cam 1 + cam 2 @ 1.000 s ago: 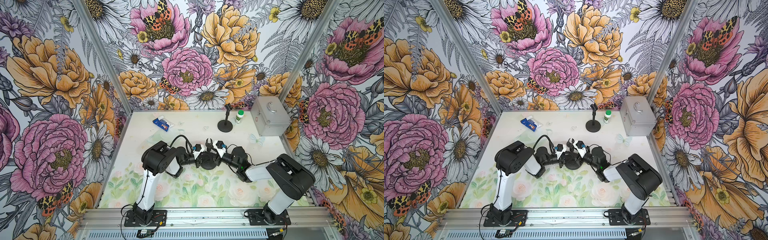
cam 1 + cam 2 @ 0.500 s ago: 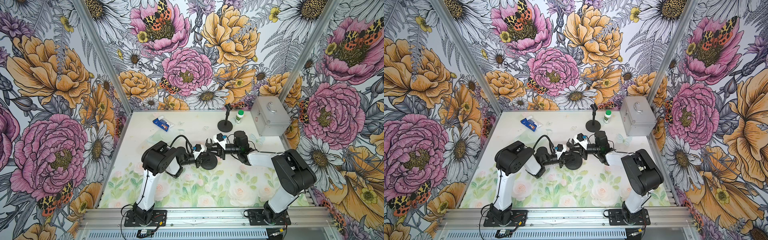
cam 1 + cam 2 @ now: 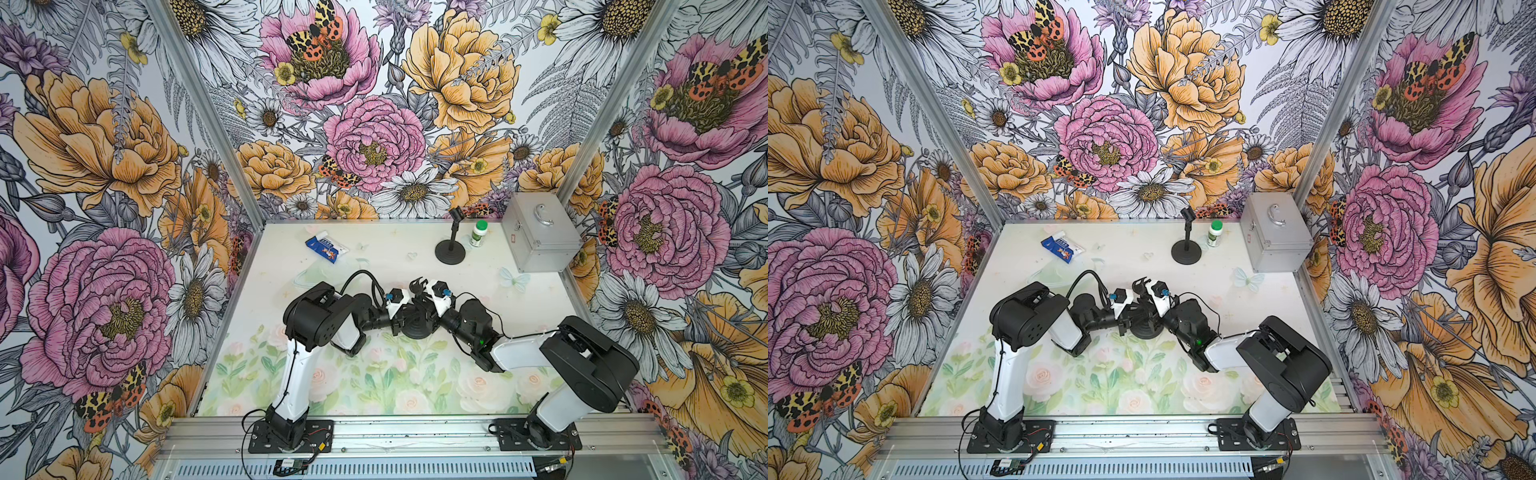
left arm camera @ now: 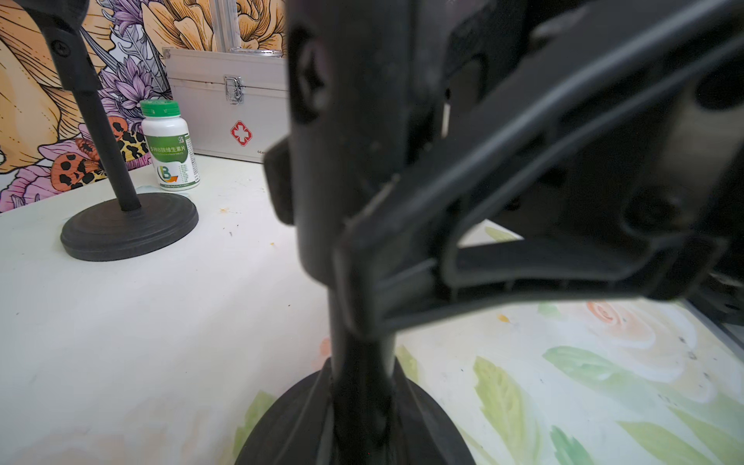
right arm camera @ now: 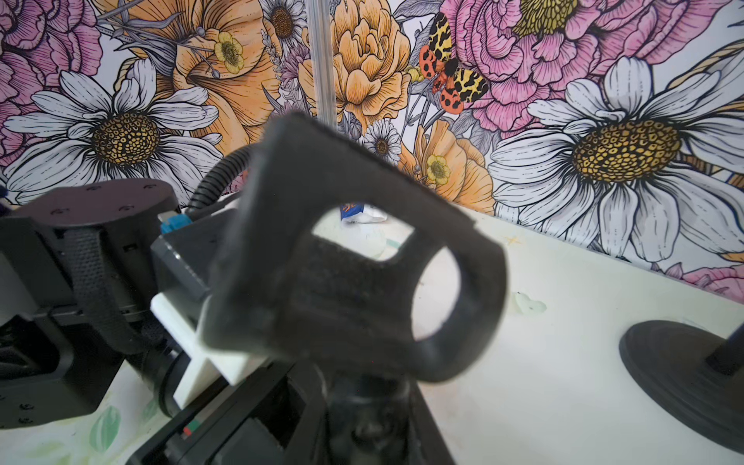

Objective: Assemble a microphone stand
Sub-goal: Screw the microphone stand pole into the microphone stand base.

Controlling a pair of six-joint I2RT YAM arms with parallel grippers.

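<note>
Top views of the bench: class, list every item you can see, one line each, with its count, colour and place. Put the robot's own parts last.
finished microphone stand: one, black, upright at the back of the table, beside the bottle
bottle: one, white with a green cap, between that stand and the case
case: one, silver metal, back right corner
packet: one, blue and white, lying flat at the back left
centre stand: one, black, round base on the table, between the two grippers
clip: one, black, atop the centre stand
table: one, pale, flower print
left gripper: one, black and white, shut on the centre stand
right gripper: one, black and white, at the same stand; open or shut unclear
</note>
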